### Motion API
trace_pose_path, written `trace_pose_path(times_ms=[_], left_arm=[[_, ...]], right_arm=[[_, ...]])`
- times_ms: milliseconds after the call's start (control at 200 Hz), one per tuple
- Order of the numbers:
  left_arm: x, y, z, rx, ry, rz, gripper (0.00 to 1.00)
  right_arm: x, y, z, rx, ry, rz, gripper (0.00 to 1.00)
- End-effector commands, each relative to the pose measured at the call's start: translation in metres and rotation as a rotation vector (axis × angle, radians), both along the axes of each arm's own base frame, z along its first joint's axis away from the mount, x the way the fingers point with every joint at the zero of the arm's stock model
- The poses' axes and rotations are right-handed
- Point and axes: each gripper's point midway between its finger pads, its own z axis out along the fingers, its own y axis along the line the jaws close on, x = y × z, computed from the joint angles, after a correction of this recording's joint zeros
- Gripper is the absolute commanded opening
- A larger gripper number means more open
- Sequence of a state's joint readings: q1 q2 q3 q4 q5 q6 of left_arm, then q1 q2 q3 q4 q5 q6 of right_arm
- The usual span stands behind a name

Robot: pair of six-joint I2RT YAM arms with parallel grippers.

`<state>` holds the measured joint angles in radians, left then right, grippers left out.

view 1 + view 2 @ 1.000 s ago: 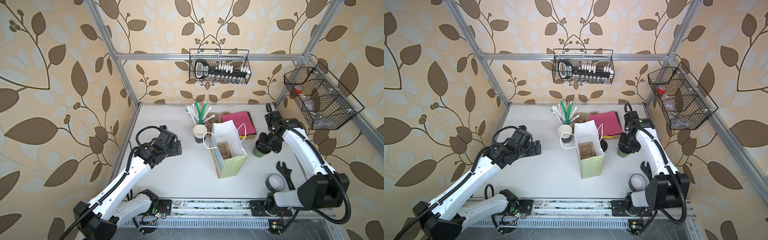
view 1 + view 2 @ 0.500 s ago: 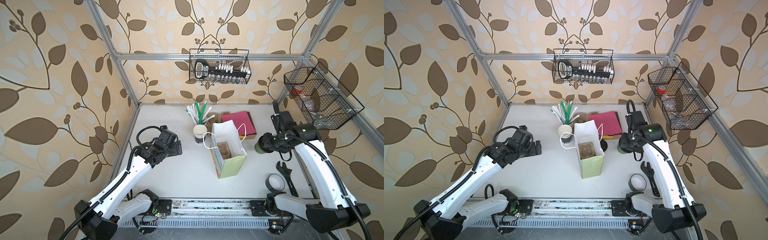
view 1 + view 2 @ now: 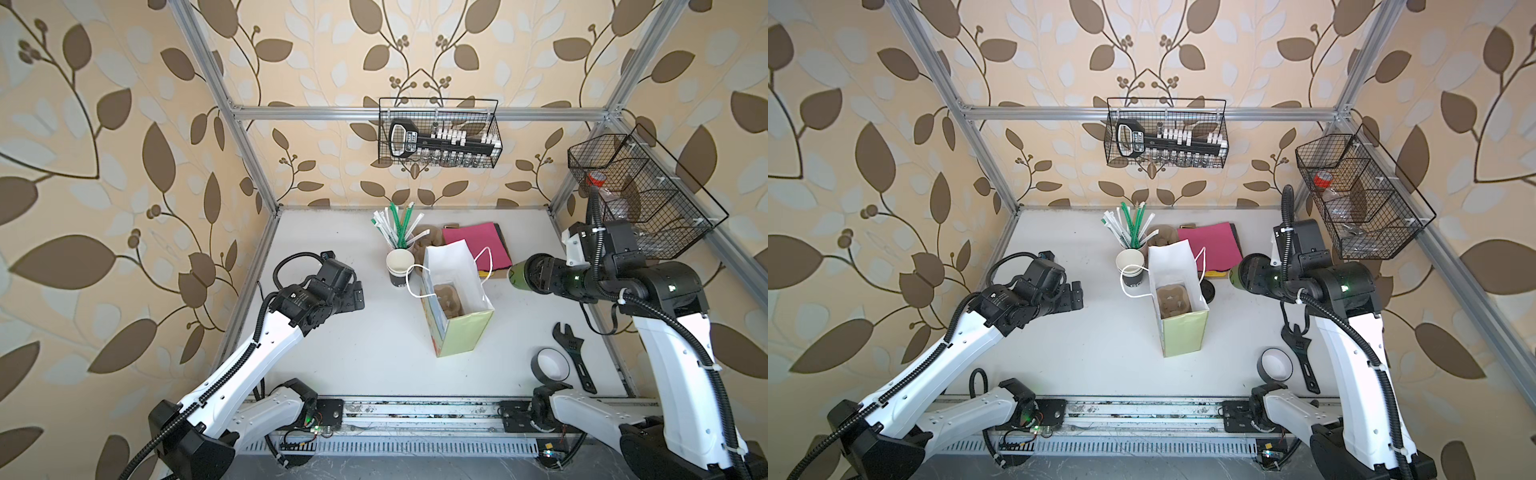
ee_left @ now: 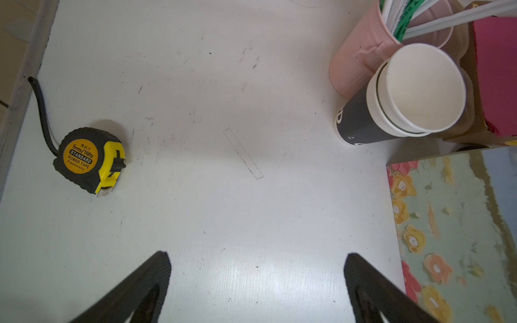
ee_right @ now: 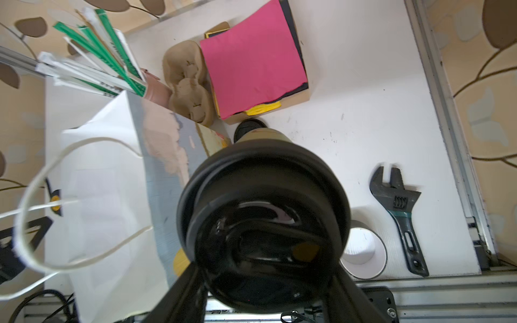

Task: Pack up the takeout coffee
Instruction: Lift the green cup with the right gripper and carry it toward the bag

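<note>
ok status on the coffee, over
left gripper open, empty. right gripper shut on the coffee cup, held off the table, right of the bag. nothing between them.

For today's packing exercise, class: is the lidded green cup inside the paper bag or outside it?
Outside: the right gripper holds the cup beside the paper bag; only a cardboard carrier lies inside.

takeout coffee | lifted off table | apparently tipped sideways

Robot lab cell: aluminium frame, wallpaper panels (leaf print), hanging wire basket.
</note>
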<state>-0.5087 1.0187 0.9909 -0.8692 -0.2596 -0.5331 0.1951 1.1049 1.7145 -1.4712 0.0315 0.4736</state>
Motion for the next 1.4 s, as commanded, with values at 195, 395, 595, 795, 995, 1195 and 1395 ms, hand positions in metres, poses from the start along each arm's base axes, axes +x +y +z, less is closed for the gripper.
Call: trace_pose_path(times_ms=[195,395,595,795,995,1195,1395], left_arm=[[0.000,-0.001,0.007,-0.010,-0.009,-0.013,0.99],[0.000,-0.001,0.009,-0.013,-0.013,-0.012,0.99],[0.000,-0.001,0.009,-0.016,-0.010,-0.012,0.99],[0.002,-0.001,0.008,-0.021,-0.008,-0.008,0.99],[0.002,0.000,0.007,-0.018,-0.005,-0.006,0.99],[0.002,0.001,0.007,-0.015,-0.007,-0.004,0.99],[0.002,0.001,0.007,-0.015,-0.005,-0.006,0.99]], right_arm=[[-0.025,0.019,0.054,0.109,-0.160,0.107,0.42],[-0.037,0.044,0.088,0.243,-0.271,0.220,0.44],[-0.041,0.062,0.093,0.320,-0.275,0.294,0.44],[-0.042,0.087,0.092,0.299,-0.266,0.369,0.43],[-0.036,0.112,0.074,0.097,-0.214,0.366,0.45],[-0.025,0.128,0.061,0.042,-0.177,0.338,0.43],[-0.020,0.143,0.034,-0.063,-0.063,0.332,0.41]])
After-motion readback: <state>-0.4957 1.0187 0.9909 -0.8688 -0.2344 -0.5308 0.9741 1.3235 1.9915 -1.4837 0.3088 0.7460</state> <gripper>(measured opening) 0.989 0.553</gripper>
